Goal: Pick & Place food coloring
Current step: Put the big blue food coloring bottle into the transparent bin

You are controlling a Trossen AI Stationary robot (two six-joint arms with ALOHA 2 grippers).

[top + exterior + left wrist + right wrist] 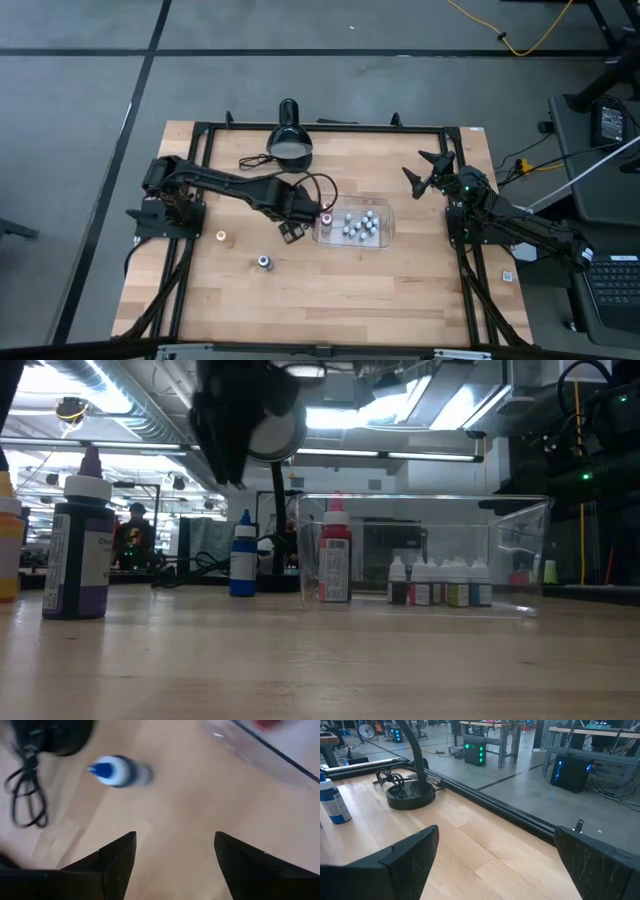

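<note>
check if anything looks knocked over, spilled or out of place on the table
Nothing stands out. The small bottles stand upright inside the clear tray, the red-topped bottle stands at its left end, and the blue-topped bottle, dark-topped bottle and orange-topped bottle stand upright on the table. No spill shows.

Two dark, near-black arms on black frame rails. Left arm (235, 187): slim matte links, chunkier block housings at base and wrist, thin black cable looping beside the wrist. Left gripper (175, 857): two wedge-shaped black fingers (112, 862) tapering to points, flat inner faces toward the gap, faint seam lines. Right arm (520, 225): same dark links, small green light near the wrist. Right gripper (495, 855): broad matte black fingers (600, 865), lightly textured, angled edges facing the gap.
</note>
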